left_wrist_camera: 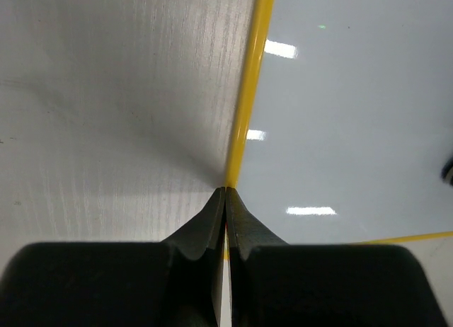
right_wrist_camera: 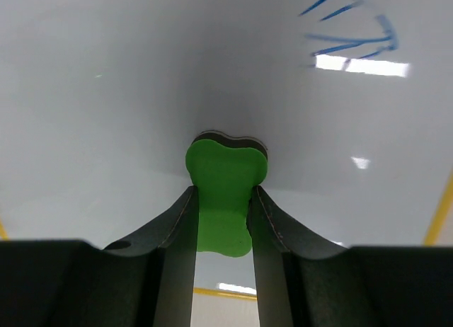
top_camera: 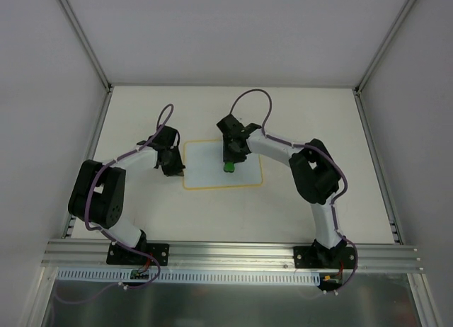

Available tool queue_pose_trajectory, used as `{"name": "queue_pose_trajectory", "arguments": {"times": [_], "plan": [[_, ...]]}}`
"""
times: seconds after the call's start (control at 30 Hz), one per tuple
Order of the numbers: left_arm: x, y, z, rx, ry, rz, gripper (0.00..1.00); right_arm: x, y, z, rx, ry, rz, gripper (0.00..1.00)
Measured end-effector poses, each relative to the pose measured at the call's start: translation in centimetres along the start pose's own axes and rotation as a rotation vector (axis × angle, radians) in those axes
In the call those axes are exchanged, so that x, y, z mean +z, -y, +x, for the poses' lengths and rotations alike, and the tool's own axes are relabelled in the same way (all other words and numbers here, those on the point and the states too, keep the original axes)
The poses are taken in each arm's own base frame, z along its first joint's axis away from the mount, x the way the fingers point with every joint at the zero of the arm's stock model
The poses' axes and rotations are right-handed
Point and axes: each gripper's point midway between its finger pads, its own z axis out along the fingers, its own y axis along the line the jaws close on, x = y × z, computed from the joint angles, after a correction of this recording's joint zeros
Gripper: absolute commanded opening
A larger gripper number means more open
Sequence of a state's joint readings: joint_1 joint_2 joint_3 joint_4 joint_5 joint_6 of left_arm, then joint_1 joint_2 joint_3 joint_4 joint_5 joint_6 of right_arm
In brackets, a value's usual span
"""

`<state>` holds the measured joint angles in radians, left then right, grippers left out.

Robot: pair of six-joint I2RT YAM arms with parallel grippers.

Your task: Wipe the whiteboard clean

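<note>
The whiteboard (top_camera: pixel 209 168), white with a thin yellow rim, lies flat at the table's middle. My right gripper (top_camera: pixel 231 157) is shut on a green eraser (top_camera: pixel 229 166) and holds it on the board's face; in the right wrist view the eraser (right_wrist_camera: pixel 225 178) sits between the jaws, pressed on the board (right_wrist_camera: pixel 106 115), with blue marks (right_wrist_camera: pixel 354 37) remaining further on. My left gripper (top_camera: pixel 172 164) is shut, its tips on the board's left yellow rim (left_wrist_camera: pixel 244 122). In the left wrist view the board face (left_wrist_camera: pixel 354 129) looks plain.
White enclosure walls (top_camera: pixel 49 79) surround the white table (top_camera: pixel 304 122). An aluminium rail (top_camera: pixel 233 255) runs along the near edge by the arm bases.
</note>
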<state>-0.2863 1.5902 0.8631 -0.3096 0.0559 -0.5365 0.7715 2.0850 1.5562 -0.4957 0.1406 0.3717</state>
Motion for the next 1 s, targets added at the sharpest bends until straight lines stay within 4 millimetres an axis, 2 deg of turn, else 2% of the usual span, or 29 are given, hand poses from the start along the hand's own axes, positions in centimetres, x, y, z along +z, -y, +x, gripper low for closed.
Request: {"name": "queue_pose_trajectory", "arguments": {"times": [0.27,0.43,0.57,0.77,0.9,1.0], "plan": [[-0.1,0.2,0.4,0.0,-0.015,0.016,0.0,0.7,7.4,-4.7,0.144,0.012,0.114,0.0],[-0.1,0.3,0.5,0.002,-0.018,0.019,0.0,1.3,9.6,-6.8,0.183,0.005,0.163,0.0],[-0.1,0.6,0.8,0.014,-0.025,0.022,0.0,1.9,9.0,-8.1,0.177,0.001,0.162,0.0],[-0.1,1.3,1.8,0.05,-0.044,0.029,0.0,2.5,6.8,-8.4,0.133,-0.007,0.137,0.01],[-0.2,2.2,2.9,0.088,-0.058,0.04,0.0,2.9,3.6,-8.1,0.068,-0.02,0.074,0.0],[-0.3,2.8,3.8,0.117,-0.066,0.051,0.0,3.0,0.1,-7.3,0.007,-0.04,-0.002,0.0]]}}
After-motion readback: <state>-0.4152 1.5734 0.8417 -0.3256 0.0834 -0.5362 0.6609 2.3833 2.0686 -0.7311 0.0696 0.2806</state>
